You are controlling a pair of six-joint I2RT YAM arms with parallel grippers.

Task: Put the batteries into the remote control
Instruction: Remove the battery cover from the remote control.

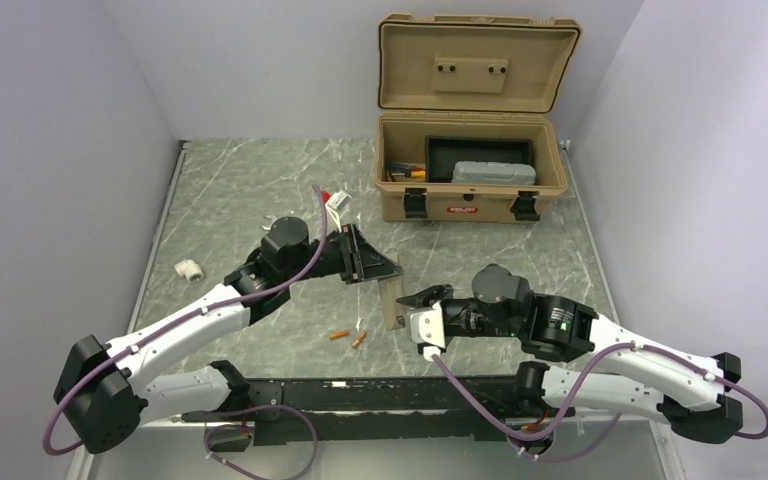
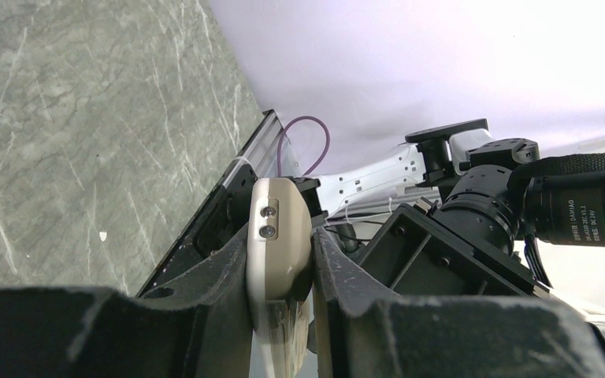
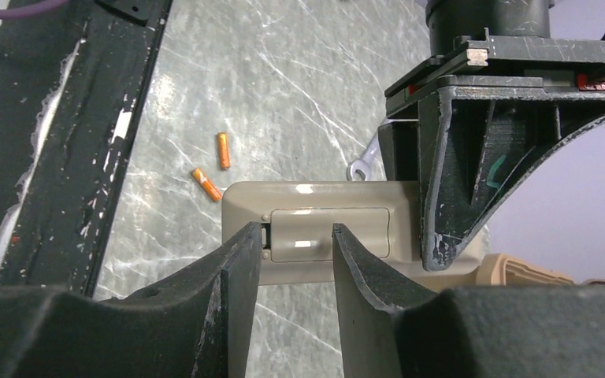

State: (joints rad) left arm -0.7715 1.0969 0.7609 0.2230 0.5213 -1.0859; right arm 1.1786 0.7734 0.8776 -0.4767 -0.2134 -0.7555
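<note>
My left gripper (image 1: 368,262) is shut on one end of the remote control (image 1: 392,300) and holds it on edge above the table. In the left wrist view the remote (image 2: 280,244) sits clamped between the fingers (image 2: 205,291). Its grey-tan back (image 3: 323,201) faces the right wrist camera, with the battery cover (image 3: 327,234) closed. My right gripper (image 3: 295,240) is open, its tips at the left part of that cover; it also shows in the top view (image 1: 415,300). Two orange batteries (image 1: 338,335) (image 1: 360,339) lie on the table below the remote, and show in the right wrist view (image 3: 223,150) (image 3: 206,184).
An open tan toolbox (image 1: 472,200) stands at the back. A white plastic fitting (image 1: 189,269) lies at the left. A white connector with red wires (image 1: 335,203) lies mid-table. A silver wrench end (image 3: 360,166) peeks from behind the remote. A black rail (image 1: 360,395) runs along the near edge.
</note>
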